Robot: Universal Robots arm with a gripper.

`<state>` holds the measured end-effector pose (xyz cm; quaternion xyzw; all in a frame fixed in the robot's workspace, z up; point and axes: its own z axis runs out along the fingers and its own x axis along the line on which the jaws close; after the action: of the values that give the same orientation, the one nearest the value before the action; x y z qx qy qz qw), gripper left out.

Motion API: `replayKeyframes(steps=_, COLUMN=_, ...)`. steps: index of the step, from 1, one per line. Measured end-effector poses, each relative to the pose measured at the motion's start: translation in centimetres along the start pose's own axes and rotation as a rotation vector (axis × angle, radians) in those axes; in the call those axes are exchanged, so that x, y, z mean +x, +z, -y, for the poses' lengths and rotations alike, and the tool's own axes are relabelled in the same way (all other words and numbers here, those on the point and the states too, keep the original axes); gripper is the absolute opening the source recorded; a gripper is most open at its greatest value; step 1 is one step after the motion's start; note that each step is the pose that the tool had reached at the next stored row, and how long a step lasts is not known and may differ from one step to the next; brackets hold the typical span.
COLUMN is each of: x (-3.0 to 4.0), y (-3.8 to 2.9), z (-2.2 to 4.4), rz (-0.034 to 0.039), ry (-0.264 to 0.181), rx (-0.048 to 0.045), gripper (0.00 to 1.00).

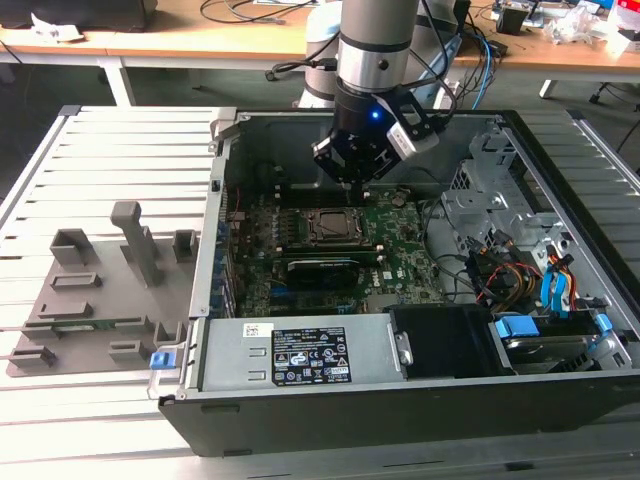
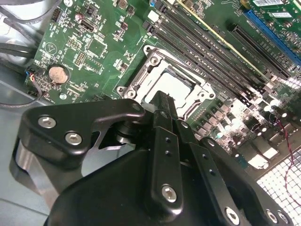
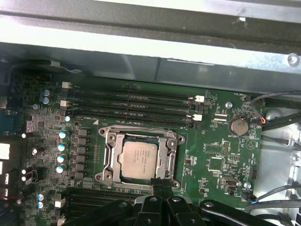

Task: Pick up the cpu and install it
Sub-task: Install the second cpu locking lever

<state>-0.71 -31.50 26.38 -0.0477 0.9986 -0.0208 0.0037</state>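
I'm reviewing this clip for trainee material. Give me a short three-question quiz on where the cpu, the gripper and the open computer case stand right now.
1. True or false: the cpu lies on the grey fixture plate outside the computer case.
2. In the first wrist view, the cpu sits: A) in the socket frame on the motherboard; B) between the gripper's fingers; C) on the round coin battery.
3. Fill in: in the exterior view the gripper hangs inside the case above the ____.

Key
1. False: it lies flat within the socket frame.
2. A
3. motherboard, near the socket.
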Motion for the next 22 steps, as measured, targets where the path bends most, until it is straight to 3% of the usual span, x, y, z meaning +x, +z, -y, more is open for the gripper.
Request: replayKeyframes(steps=22, x=0.42, y=0.13, z=2.28, rz=0.0006, ry=0.0, rx=-0.0049, gripper=0.11)
